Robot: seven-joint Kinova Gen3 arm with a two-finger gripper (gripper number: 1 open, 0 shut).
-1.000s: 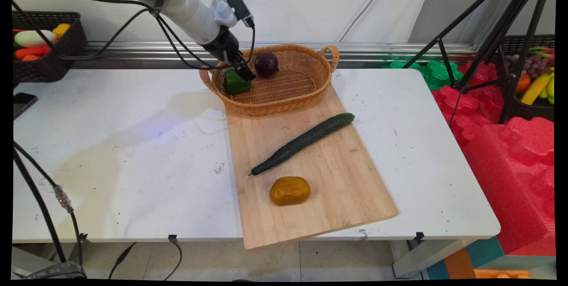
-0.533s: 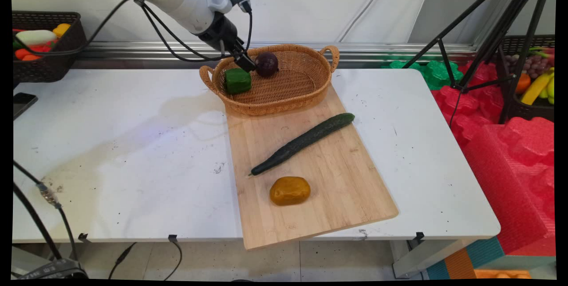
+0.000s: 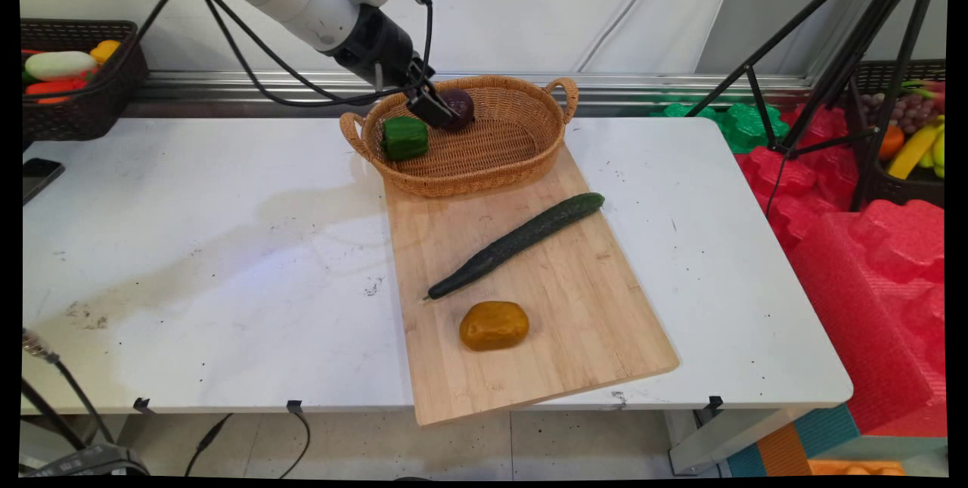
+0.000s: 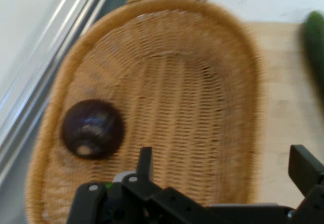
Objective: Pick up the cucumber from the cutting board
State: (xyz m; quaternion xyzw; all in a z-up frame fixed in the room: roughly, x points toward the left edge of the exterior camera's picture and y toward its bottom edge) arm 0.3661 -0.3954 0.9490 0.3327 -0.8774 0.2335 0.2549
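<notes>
- gripper (image 3: pixel 431 106) hangs over the wicker basket (image 3: pixel 529 159), fingers spread wide with nothing between them
- purple onion (image 4: pixel 92 128) sits inside the basket by the far rim, right next to the gripper
- green pepper (image 3: pixel 404 138) is in the basket too, at its left end
- basket sits on the far end of the wooden cutting board (image 3: pixel 575 306)
- cucumber (image 3: pixel 516 244) lies diagonally on the board just in front of the basket
- brownish potato (image 3: pixel 494 325) is further out from the basket, past the cucumber
</notes>
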